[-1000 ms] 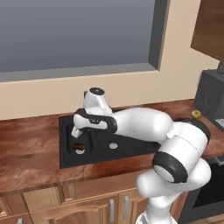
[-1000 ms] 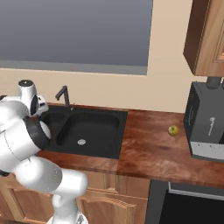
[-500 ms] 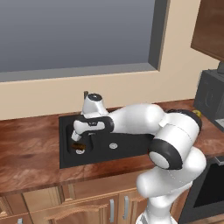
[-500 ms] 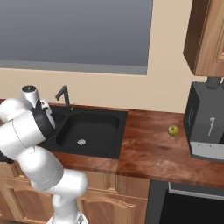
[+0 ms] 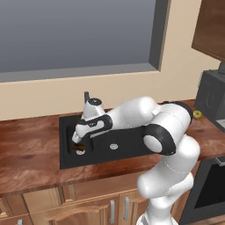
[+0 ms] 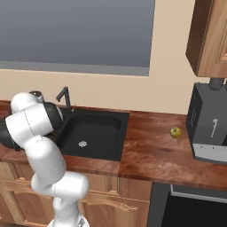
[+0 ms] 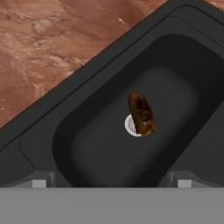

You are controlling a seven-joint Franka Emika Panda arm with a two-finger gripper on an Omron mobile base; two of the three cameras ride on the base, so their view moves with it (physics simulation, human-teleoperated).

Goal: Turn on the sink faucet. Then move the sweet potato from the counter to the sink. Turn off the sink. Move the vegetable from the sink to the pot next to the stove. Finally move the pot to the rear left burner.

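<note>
The brown sweet potato (image 7: 141, 113) lies in the black sink (image 7: 87, 144), on a white drain ring. In the left base view the sweet potato (image 5: 78, 147) rests at the left end of the sink (image 5: 132, 151). My gripper (image 5: 78, 140) hangs just above it, pointing down. In the hand view the gripper (image 7: 110, 180) is open, its fingertips (image 7: 40, 180) wide apart with nothing between them. The dark faucet (image 5: 86, 96) stands at the sink's back edge, right behind my hand. From the right the faucet (image 6: 65, 95) shows above the sink (image 6: 102, 128).
A yellow-green fruit (image 6: 175, 131) sits on the brown counter (image 6: 159, 150) right of the sink. A dark appliance (image 6: 210, 122) stands at the far right, with the oven front (image 5: 211, 189) below it. In the right base view my arm's big elbow (image 6: 33, 122) covers the sink's left end.
My elbow and forearm have swung over the sink, while the hand has stayed almost in place above the sink's left end. The sweet potato has not moved.
</note>
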